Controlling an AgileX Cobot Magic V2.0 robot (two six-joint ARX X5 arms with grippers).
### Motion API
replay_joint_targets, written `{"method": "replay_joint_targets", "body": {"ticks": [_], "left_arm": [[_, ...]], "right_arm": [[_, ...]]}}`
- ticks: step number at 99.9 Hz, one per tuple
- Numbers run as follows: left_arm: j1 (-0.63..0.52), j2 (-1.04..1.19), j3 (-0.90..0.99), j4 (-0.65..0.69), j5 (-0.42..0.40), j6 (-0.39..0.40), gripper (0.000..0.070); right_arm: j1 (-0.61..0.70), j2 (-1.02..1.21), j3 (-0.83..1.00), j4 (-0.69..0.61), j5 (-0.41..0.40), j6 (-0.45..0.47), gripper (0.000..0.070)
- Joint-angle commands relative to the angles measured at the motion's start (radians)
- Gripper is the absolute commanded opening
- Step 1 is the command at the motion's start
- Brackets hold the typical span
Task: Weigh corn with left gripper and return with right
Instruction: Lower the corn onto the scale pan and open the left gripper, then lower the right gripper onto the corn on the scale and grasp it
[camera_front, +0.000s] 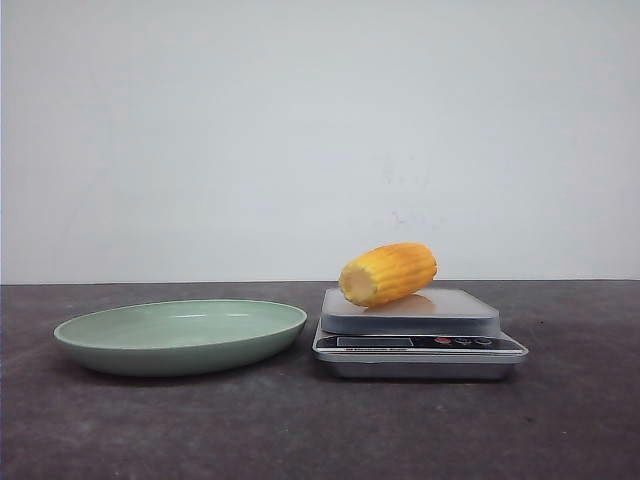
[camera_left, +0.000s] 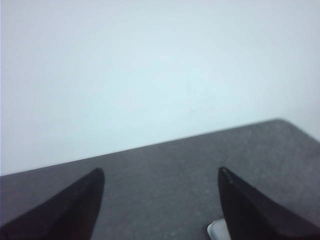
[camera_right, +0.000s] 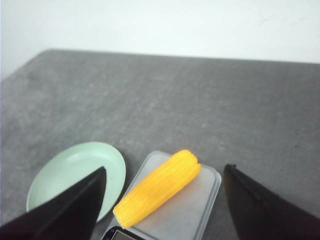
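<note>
The yellow-orange corn (camera_front: 388, 273) lies on its side on the grey platform of the kitchen scale (camera_front: 420, 335), pale cut end toward the camera. In the right wrist view the corn (camera_right: 157, 188) rests diagonally on the scale (camera_right: 197, 215), below and between the spread dark fingers of my right gripper (camera_right: 165, 172), which is open and holds nothing. My left gripper (camera_left: 161, 172) is open too, over bare dark table, with only a pale corner of something (camera_left: 217, 231) beside one finger. Neither arm shows in the front view.
A shallow pale green plate (camera_front: 182, 335) sits left of the scale; it also appears in the right wrist view as the plate (camera_right: 65, 170). The dark grey tabletop (camera_front: 320, 430) runs back to a white wall.
</note>
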Motion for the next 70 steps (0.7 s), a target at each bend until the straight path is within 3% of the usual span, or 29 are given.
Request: {"method": "replay_joint_targets", "body": {"ticks": [1,30,45,59,70], "left_arm": [[-0.009,-0.057,0.016,-0.085,-0.006,-0.061,0.0436],[-0.008,-0.262,0.005,-0.478,-0.01,-0.233,0.0438],[-0.008,-0.338,-0.026,-0.497,-0.013,-0.262,0.0437],[-0.004,-0.395,-0.071,-0.5,-0.013,-0.279,0.0437],[-0.003,-0.425,-0.111,-0.509,-0.013,-0.285,0.0437]], "right_arm": [[0.056,0.048,0.031,0.017,0.031,0.013,0.0486],[0.235,0.296,0.037,0.189,0.145,0.076,0.0495],[0.255,0.451,0.037,0.256,0.167,0.113,0.0499],[0.256,0.579,0.037,0.298,0.219,0.148,0.057],[0.256,0.643,0.037,0.303,0.241,0.174,0.0574]]}}
